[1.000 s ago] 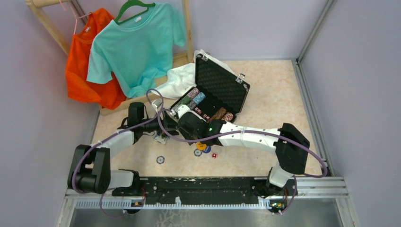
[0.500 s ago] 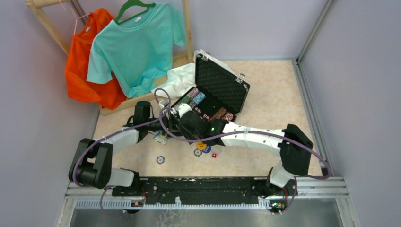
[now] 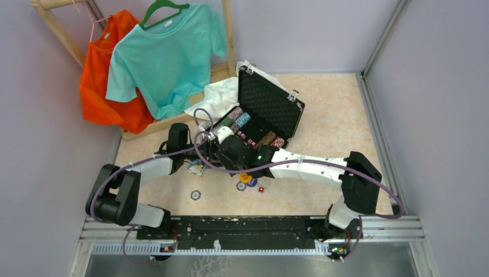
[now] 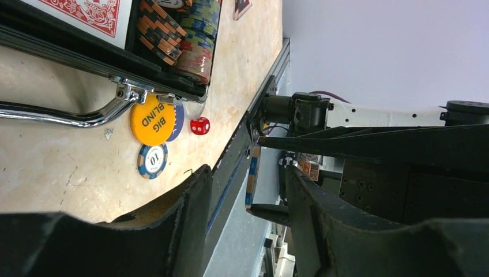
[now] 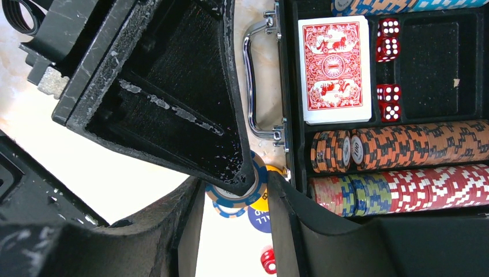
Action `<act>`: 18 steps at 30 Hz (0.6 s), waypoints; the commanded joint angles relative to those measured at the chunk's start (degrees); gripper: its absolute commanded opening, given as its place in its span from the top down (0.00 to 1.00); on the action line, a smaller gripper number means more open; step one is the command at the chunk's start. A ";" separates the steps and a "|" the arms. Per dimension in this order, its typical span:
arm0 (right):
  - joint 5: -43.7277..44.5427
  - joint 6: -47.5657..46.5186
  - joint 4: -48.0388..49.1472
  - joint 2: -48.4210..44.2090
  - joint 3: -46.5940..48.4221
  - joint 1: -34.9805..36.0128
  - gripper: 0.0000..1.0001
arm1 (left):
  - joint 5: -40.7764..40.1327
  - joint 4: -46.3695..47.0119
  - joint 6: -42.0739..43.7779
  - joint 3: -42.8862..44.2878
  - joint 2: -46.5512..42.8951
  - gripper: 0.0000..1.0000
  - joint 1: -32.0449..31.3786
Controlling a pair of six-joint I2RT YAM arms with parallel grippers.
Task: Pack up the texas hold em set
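Two claws are seen just beside the open case (image 3: 262, 115). The right claw (image 5: 233, 199) is parted around a blue-edged chip (image 5: 233, 199); whether it is clamped cannot be told. The left claw (image 4: 245, 196) stands parted, the same chip between its fingers, chips (image 4: 153, 160) lying beyond.

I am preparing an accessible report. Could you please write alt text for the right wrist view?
An open black case holds a red card deck, red dice and rows of poker chips. Beside its chrome handle, more chips lie on the table between the right gripper fingers.
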 commanded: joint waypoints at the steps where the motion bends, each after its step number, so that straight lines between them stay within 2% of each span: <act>1: -0.02 -0.64 1.65 -2.49 0.46 0.28 0.58 | 1.65 2.93 -0.73 1.33 0.19 0.46 -0.51; 18: -0.45 -0.62 1.91 -2.45 0.58 0.33 0.58 | 2.20 4.95 -1.49 0.70 0.63 0.60 -0.87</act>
